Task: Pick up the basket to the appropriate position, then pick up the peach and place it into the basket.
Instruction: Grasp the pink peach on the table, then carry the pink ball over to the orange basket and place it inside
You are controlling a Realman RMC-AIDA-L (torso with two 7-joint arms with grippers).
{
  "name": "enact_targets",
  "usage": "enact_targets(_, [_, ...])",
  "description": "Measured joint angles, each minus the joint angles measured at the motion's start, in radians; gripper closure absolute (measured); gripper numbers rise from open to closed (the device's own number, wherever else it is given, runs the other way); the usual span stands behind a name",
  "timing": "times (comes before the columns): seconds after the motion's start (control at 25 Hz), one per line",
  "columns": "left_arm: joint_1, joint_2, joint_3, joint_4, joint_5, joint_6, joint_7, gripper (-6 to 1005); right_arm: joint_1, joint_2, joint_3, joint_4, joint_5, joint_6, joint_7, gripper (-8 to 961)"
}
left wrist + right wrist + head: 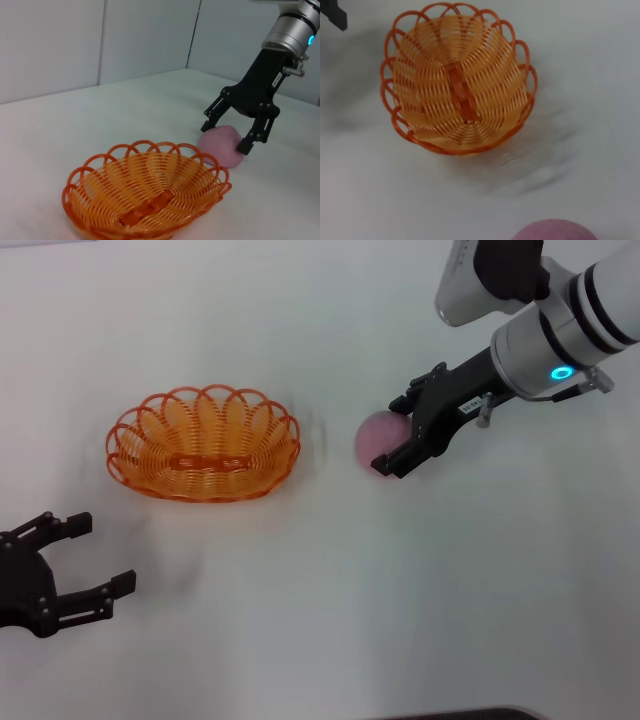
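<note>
Basket (203,444) set upright on the white surface (320,620), toward the robot's left of centre, nothing inside it; the first half of the task looks done, judging from where it sits, within reach of both arms and just beside the fruit. Left gripper (75,565) parked low near the front edge on the robot's left, well apart from the basket, fingers spread wide and carrying nothing.

Peach (378,442) resting on the surface just right of the basket, not yet lifted. Right gripper (400,436) down over it, black fingers straddling the fruit on two sides, spread about as wide as the peach itself. Seen from the left wrist, fingertips (246,146) close against the pink skin or just touching; no clear squeeze visible, and the peach sits flat on the surface. Probably the moment just before the grasp closes.

Left to do: clamp on the peach, raise it, carry it leftward across the scalloped rim, release it into the basket
</note>
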Motion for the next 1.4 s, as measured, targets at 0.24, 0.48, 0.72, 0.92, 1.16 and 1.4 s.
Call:
enact_targets(0.24, [-0.001,0.0,0.001,0.0,0.0,0.0,-0.001,65,0.005,0.0,-0.008,0.014,0.0,0.016,0.011,13])
enact_targets(0.48, [-0.001,0.0,0.0,0.0,0.003,0.0,-0.001,65,0.004,0.0,-0.009,0.007,0.001,0.034,0.028,15])
enact_targets(0.72, [-0.001,0.0,-0.004,0.0,0.007,0.0,-0.002,65,0.005,0.0,-0.009,0.002,0.005,0.036,0.03,171])
enact_targets(0.92, [-0.001,0.001,-0.004,0.0,0.007,0.0,-0.003,65,0.005,0.001,-0.01,0.001,0.005,0.033,0.03,301])
enact_targets(1.16, [-0.004,0.002,0.0,0.0,0.005,0.0,-0.003,65,0.005,-0.002,0.0,-0.02,0.006,-0.004,0.044,441])
enact_targets(1.4, [-0.006,0.002,-0.001,0.0,0.008,0.0,-0.003,65,0.013,-0.007,0.007,-0.134,-0.007,-0.139,0.106,543])
